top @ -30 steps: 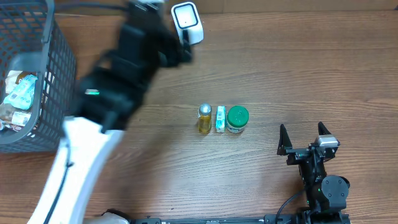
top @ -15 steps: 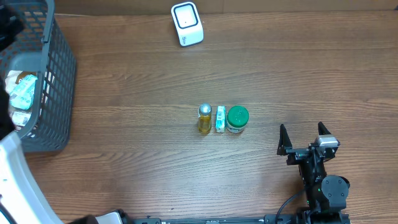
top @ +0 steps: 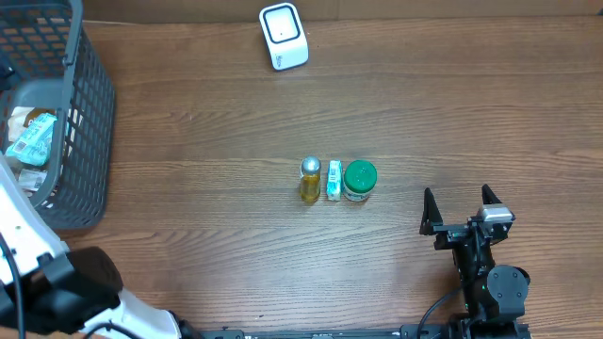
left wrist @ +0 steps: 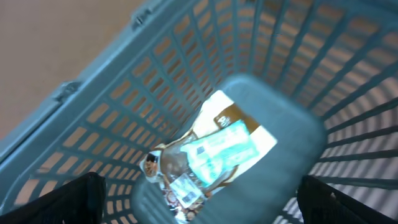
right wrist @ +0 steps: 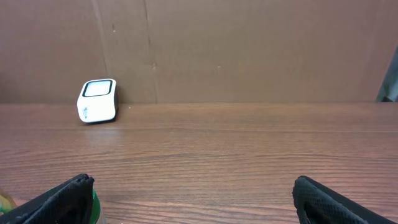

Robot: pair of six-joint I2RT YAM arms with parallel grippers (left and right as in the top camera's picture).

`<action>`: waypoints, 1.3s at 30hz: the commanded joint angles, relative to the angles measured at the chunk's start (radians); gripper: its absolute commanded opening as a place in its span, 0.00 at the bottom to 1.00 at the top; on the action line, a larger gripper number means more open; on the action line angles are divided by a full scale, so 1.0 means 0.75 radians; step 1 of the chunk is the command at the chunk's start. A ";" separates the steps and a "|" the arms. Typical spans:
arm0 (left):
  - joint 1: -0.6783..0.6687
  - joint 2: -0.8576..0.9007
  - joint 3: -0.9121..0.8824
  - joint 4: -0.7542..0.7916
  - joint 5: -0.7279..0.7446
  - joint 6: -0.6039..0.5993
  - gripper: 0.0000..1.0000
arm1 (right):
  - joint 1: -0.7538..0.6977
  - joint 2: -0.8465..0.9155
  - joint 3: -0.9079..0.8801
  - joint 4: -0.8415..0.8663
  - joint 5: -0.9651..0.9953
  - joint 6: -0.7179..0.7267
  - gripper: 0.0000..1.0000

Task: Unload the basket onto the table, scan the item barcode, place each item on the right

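Over basket (left wrist: 292, 130) at nine o'clock, left gripper (left wrist: 199, 190) is being held spread; right gripper (top: 462, 211), five o'clock, likewise spread, empty.

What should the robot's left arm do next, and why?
Probably lower the left gripper into the basket toward the packets. Its jaws are open and empty, and the packets lie in front of it, at the bottom of the basket.

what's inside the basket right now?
A few packets at the bottom of the basket: a pale blue packet lying on a brown-and-white packet, plus a small clear-wrapped item. Anything beneath them is covered.
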 commanded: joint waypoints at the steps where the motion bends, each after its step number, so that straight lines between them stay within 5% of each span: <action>1: 0.029 0.104 0.011 0.003 0.006 0.117 1.00 | 0.008 -0.015 -0.014 0.008 -0.001 0.004 1.00; 11: 0.072 0.374 0.011 0.001 0.008 0.308 1.00 | 0.008 -0.015 -0.014 0.009 -0.002 0.004 1.00; 27: 0.078 0.652 0.011 0.044 0.195 0.906 1.00 | 0.008 -0.015 -0.014 0.008 -0.002 0.004 1.00; 39: 0.144 0.668 -0.009 0.103 0.368 1.034 1.00 | 0.008 -0.015 -0.014 0.008 -0.002 0.004 1.00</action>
